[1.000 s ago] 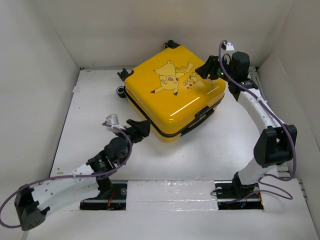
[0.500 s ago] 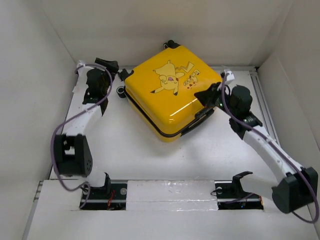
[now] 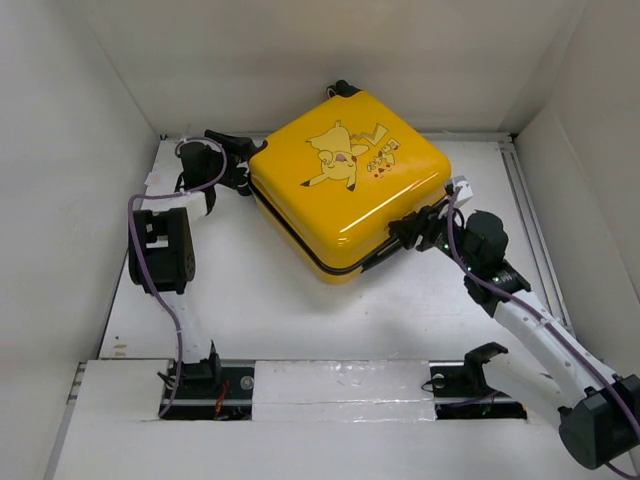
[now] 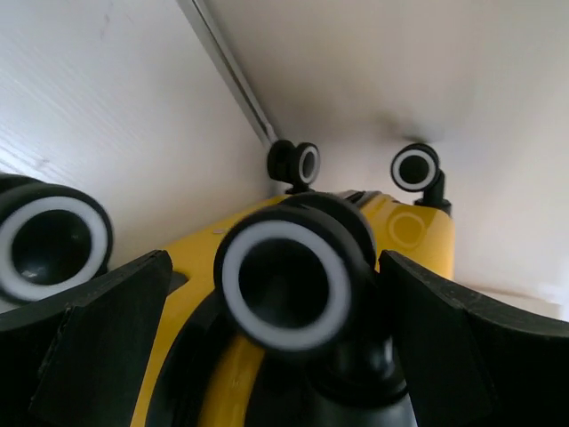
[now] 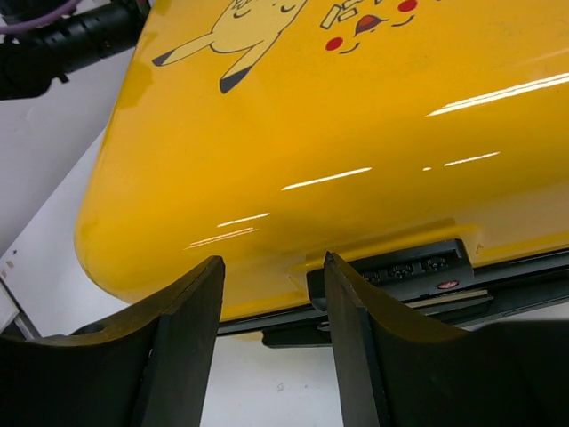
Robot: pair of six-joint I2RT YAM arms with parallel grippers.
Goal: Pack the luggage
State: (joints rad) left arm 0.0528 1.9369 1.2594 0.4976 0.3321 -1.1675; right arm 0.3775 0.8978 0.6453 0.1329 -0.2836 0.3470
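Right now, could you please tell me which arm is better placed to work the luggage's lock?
Right: the right pincer faces the lock on the luggage; the left pincer straddles a wheel opposite.

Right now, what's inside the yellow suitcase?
The suitcase is closed, so nothing inside shows. You can only see its shiny yellow outside with the cartoon, and the lock on its side.

Left arm point(image 3: 183, 330) and right arm point(image 3: 540, 335): white tubular links joined by chunky black housings, a purple cable point(image 3: 131, 215) looping along each. Black base mounts point(image 3: 197, 385) at the frame's bottom. The right pincer point(image 5: 273, 267) has matte black, wedge-shaped fingers point(image 5: 182, 347).
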